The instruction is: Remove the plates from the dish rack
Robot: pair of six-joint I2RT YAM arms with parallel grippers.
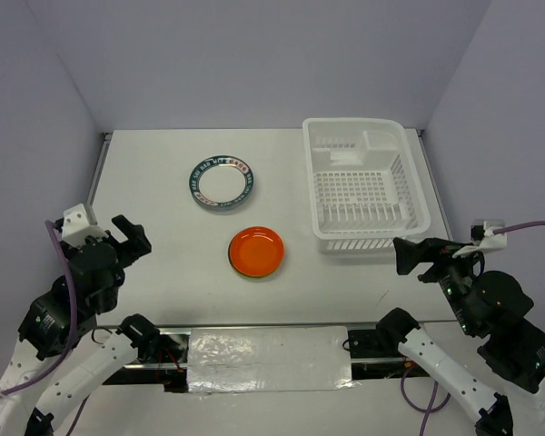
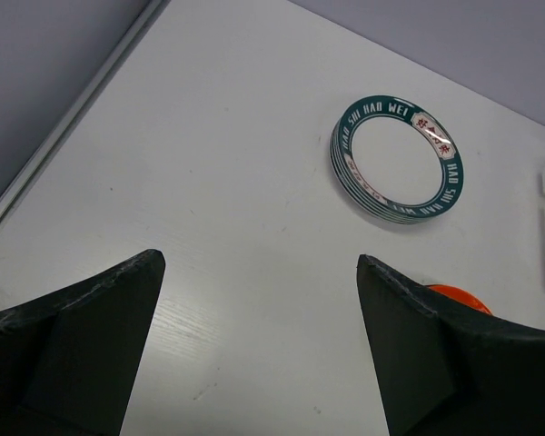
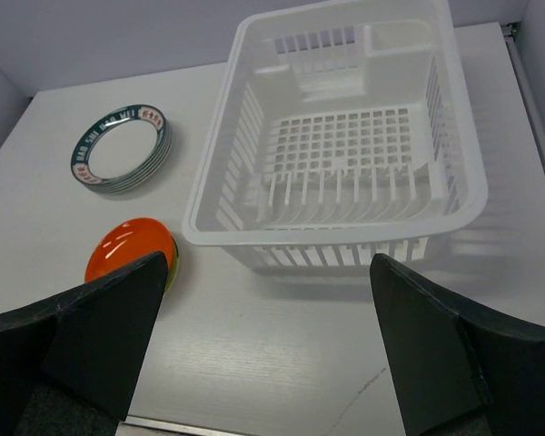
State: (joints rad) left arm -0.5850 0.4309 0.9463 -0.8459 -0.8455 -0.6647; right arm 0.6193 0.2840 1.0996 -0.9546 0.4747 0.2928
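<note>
The white dish rack [image 1: 363, 243] stands at the back right and holds no plates; it fills the right wrist view [image 3: 336, 232]. A teal-rimmed plate [image 1: 222, 183] with white lettering tops a small stack left of the rack, also in the left wrist view [image 2: 398, 159] and the right wrist view [image 3: 121, 150]. An orange-red plate [image 1: 257, 252] lies mid-table on a lime green plate whose edge shows [image 3: 172, 263]. My left gripper [image 1: 132, 238] is open and empty at the near left. My right gripper [image 1: 409, 257] is open and empty just in front of the rack.
A metal rail [image 1: 98, 168] runs along the table's left edge. Grey walls enclose the back and both sides. A taped strip [image 1: 268, 359] lies at the near edge between the arm bases.
</note>
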